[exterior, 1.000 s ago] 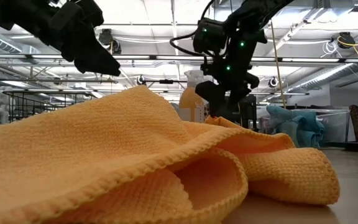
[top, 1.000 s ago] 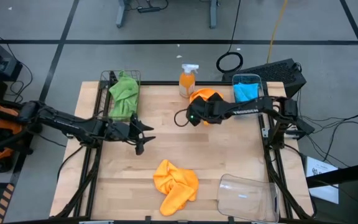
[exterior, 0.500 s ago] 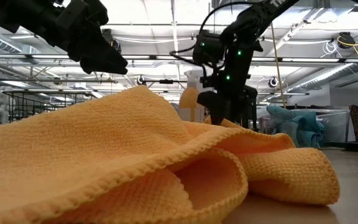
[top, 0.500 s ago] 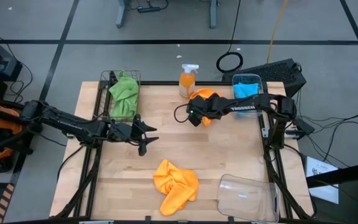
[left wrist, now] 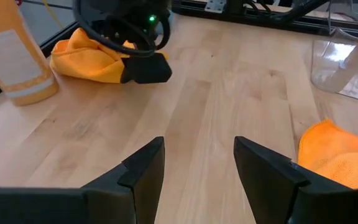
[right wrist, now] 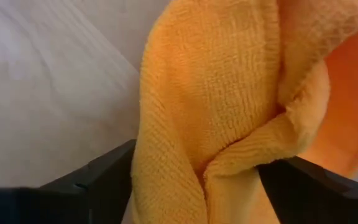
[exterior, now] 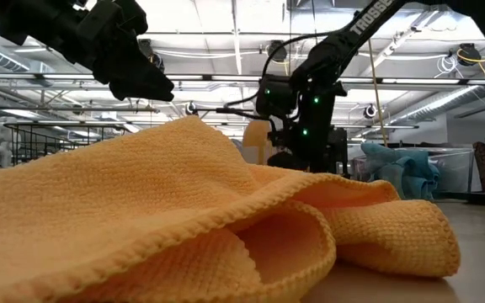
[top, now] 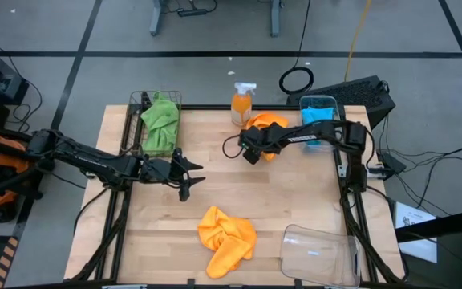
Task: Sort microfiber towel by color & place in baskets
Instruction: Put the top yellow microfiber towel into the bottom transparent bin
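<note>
- Near the front edge of the surface [top: 295, 201] we've got an orange towel [top: 226, 239] in a crumpled heap, its long axis running roughly front to back.
- A second orange towel [top: 268, 128] is bunched up near the back edge, just beside the orange spray bottle [top: 241, 105]. No clear long axis on this one.
- Green towels [top: 160, 122] sit piled in the black wire basket [top: 140, 101] at the back left corner, stretched front to back and poking over the rim.
- A blue towel [top: 319, 117] lies in the clear basket [top: 318, 99] at the back right corner.
- An empty clear basket [top: 318, 254] sits tipped on its side at the front right corner.
- The surface is pale wood planks in a black frame. Around it is grey floor with dark tape lines and loose cables, and the low view shows a big hall with ceiling lights.
- The right hand [top: 249, 150] reaches in from the right edge, down at the back orange towel, fingers spread either side of a fold, towel bunched between them.
- The left hand [top: 189, 178] hangs over the left-centre of the surface, fingers apart, holding nothing.
</note>
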### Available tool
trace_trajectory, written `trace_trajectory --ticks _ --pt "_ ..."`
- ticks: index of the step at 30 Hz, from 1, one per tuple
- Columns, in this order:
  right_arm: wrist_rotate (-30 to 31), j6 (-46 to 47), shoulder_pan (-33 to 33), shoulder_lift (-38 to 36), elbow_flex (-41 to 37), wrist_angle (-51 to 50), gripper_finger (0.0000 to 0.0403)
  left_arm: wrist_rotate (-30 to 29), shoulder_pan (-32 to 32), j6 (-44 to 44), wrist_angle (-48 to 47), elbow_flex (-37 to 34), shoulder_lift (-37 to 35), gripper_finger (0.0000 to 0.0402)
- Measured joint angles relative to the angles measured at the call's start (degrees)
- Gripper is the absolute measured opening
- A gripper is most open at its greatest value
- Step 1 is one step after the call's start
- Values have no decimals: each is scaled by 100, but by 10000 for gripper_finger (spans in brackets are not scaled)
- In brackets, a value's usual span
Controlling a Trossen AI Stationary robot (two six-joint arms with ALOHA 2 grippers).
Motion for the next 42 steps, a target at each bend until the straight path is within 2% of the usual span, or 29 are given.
trace_trajectory --ticks 4,11,13,19,27,36,42 --pt "-119 37 -26 82 11 46 240 0 1 -2 0 0 0 199" --pt "-102 -81 -21 93 4 -25 52 2 0 -3 -2 0 0 199" --pt "-107 -128 0 88 4 -26 16 2 2 0 -4 0 0 199" --pt "-164 -7 341 6 2 -187 17 2 0 -28 -26 0 0 199" --pt "-152 236 1494 -493 -7 -120 5 2 -20 -35 -33 1 9 199" --pt "545 356 3017 -805 -4 1312 3 18 -178 -35 63 2 11 199" --pt "975 240 3614 -946 -4 1983 3 25 -330 111 458 2 11 199"
